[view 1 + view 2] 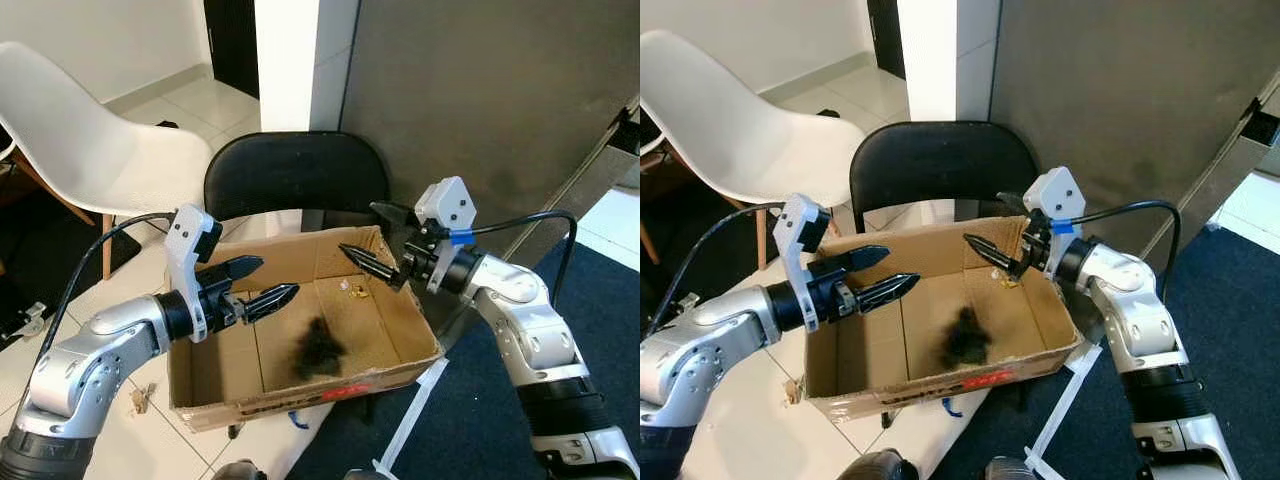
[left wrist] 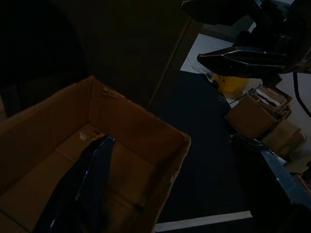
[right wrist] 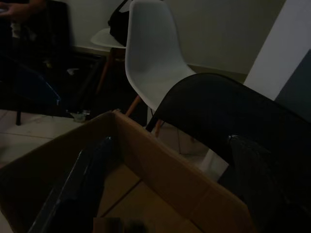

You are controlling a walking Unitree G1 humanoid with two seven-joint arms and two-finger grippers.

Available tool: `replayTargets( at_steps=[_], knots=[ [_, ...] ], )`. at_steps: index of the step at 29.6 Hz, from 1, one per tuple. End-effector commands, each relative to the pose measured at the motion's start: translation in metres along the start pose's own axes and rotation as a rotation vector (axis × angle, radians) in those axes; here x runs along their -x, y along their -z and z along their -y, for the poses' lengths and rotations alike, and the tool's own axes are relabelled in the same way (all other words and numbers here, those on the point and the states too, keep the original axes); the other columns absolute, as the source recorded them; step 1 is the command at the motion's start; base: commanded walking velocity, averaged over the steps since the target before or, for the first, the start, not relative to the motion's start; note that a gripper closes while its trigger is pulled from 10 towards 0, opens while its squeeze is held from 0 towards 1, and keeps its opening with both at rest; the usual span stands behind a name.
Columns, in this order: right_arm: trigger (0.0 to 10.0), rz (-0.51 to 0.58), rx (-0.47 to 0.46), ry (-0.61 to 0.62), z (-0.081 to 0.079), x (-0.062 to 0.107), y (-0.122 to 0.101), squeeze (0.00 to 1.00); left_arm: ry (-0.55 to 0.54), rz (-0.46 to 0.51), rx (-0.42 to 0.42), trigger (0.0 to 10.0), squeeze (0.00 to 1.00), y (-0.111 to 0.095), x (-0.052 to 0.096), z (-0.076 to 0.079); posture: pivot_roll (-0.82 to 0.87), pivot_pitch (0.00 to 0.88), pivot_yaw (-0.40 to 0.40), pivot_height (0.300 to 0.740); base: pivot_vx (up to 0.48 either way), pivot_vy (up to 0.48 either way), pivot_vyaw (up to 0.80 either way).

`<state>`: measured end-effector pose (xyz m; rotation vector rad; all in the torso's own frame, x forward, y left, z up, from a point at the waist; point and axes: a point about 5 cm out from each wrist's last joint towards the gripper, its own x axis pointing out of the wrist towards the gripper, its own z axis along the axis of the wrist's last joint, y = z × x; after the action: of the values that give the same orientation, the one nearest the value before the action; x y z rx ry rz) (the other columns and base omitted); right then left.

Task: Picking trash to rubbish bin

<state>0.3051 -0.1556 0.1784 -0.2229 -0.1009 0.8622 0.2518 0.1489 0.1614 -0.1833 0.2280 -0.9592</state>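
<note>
An open cardboard box stands in front of me and serves as the bin. A black, blurred lump of trash is inside it near the front wall, with small yellow scraps on the box floor further back. My left gripper hovers open over the box's left side with nothing between its fingers. My right gripper is open and empty over the back right corner. The left wrist view looks into the box between its dark fingers. The right wrist view shows the box rim.
A black chair stands right behind the box and a white chair at the back left. A grey panel rises on the right, above dark blue carpet. A scrap lies on the tiles at the left. Cardboard boxes sit further off.
</note>
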Motion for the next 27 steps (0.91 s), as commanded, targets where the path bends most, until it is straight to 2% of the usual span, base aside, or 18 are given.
replayTargets(
  at_steps=[1,2,3,6,9,15,27],
  knots=[
    [10.0,-0.016,-0.008,0.028,0.004,0.004,0.004,1.00,-0.010,-0.040,-0.002,10.0,0.00,0.005,-0.001,0.000,-0.02,0.000,-0.015,0.740,0.000,0.000,0.00],
    [10.0,-0.016,-0.008,0.028,0.004,0.004,0.004,1.00,-0.010,-0.040,-0.002,10.0,0.00,0.005,-0.001,0.000,-0.02,0.000,-0.015,0.740,0.000,0.000,0.00],
    [10.0,-0.001,-0.042,0.052,0.010,0.008,0.003,0.00,-0.022,-0.041,-0.005,10.0,0.00,0.006,-0.001,-0.001,-0.02,0.000,-0.021,0.740,0.000,0.000,0.00],
    [10.0,0.023,-0.088,0.074,0.015,0.012,0.003,0.00,-0.044,-0.031,-0.022,10.0,0.00,0.004,-0.002,-0.004,-0.02,0.000,-0.021,0.740,0.000,0.000,0.00],
    [10.0,0.043,-0.156,0.119,0.021,0.017,0.008,0.00,-0.102,0.021,-0.053,10.0,0.00,-0.001,-0.006,-0.011,-0.03,0.000,-0.022,0.740,0.000,0.000,0.00],
    [10.0,0.043,-0.191,0.152,0.023,0.019,0.013,0.00,-0.147,0.081,-0.037,10.0,0.00,-0.005,-0.013,-0.016,-0.03,0.000,-0.021,0.740,0.000,0.000,0.00],
    [10.0,0.070,-0.251,0.192,0.021,0.013,0.017,0.00,-0.182,0.186,0.001,10.0,0.00,-0.005,-0.028,-0.016,-0.04,0.000,-0.021,0.740,-0.325,0.000,0.00]
  ],
)
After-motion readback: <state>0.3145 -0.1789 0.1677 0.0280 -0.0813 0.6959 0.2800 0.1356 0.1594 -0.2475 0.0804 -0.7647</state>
